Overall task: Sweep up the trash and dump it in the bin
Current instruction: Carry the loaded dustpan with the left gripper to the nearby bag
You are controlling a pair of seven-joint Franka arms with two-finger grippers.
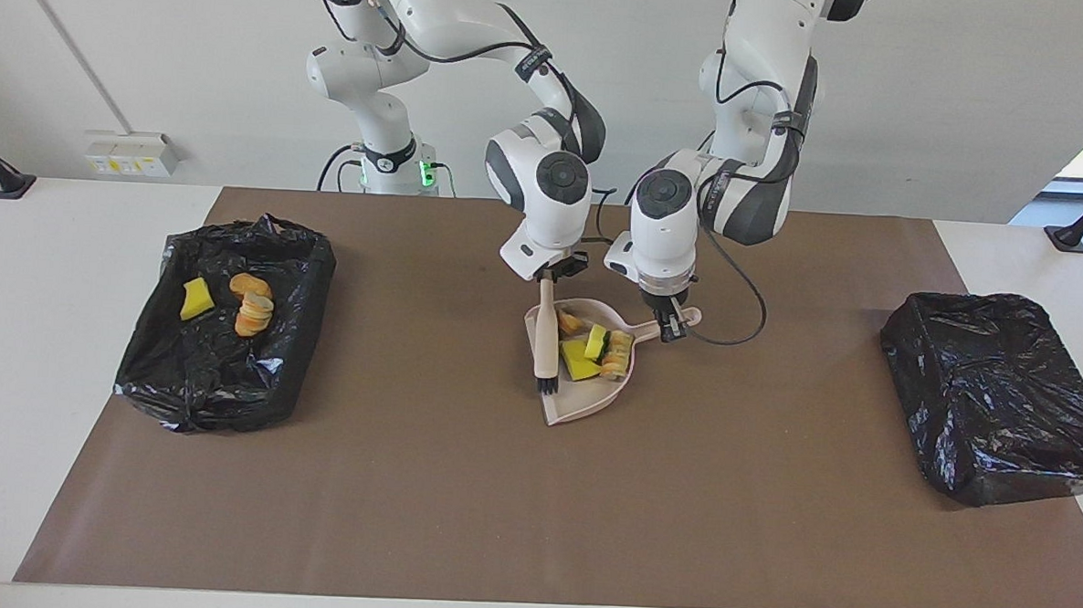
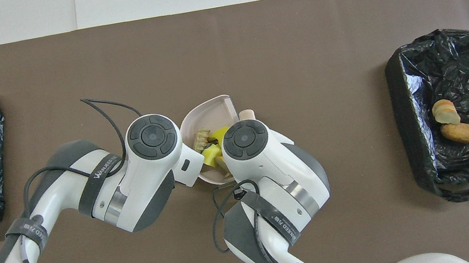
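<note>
Trash (image 1: 594,350): four chunks gathered in dustpan (image 1: 583,402), three already in bin (image 1: 220,345). Left gripper (image 1: 671,326) pinches dustpan handle; right gripper (image 1: 556,275) pinches brush (image 1: 546,341). Dumping remains.

Bright even daylight, sharp focus, soft faint shadows, glare on black bags (image 1: 994,397)

Both arms bend to table centre, wrists pointing down; left gripper (image 1: 671,328) at 10 o'clock of right gripper (image 1: 550,274), both clamped.

Bare mat (image 1: 460,501) open between two bins (image 1: 220,345) (image 1: 994,397), dustpan (image 1: 583,402) mid-table
</note>
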